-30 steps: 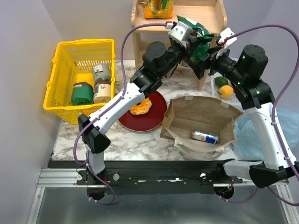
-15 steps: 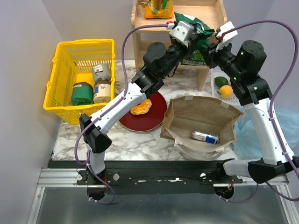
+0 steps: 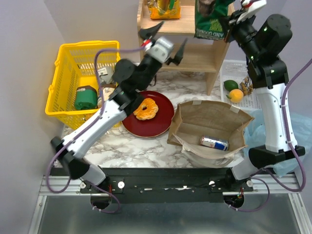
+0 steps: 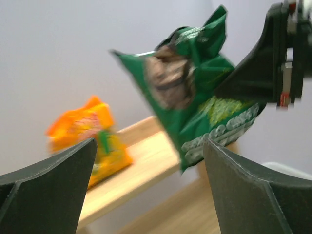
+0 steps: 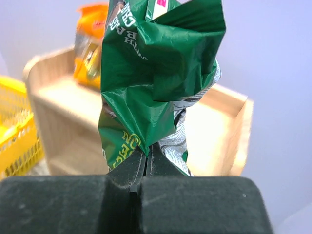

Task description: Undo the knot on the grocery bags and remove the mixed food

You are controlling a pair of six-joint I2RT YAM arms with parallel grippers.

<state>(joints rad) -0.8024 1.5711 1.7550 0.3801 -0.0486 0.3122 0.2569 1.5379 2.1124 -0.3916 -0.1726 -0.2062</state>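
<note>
Holding the dark-green chip bag [image 3: 211,19] up over the wooden shelf [image 3: 195,56], pinched at its crumpled end by the right tool [image 5: 146,163].

Both jaws of the right tool are clamped flat on the bag's crimped edge, so the bag hangs free above the shelf top, probably bound for a spot near the yellow-orange snack packet [image 3: 165,9] lying there. The left tool [image 3: 164,41] stands wide open and empty, facing the bag from just short of it. The doughnut [image 3: 146,108] sits on a red plate [image 3: 163,124], and the green fruit [image 3: 230,85] and orange fruit [image 3: 236,95] on the mesh tray [image 3: 229,68]. Only the drink can [image 3: 214,143] lies inside the open brown paper bag [image 3: 209,119] on the marble surface [image 3: 141,146], seemingly the last item to lift out.
</note>
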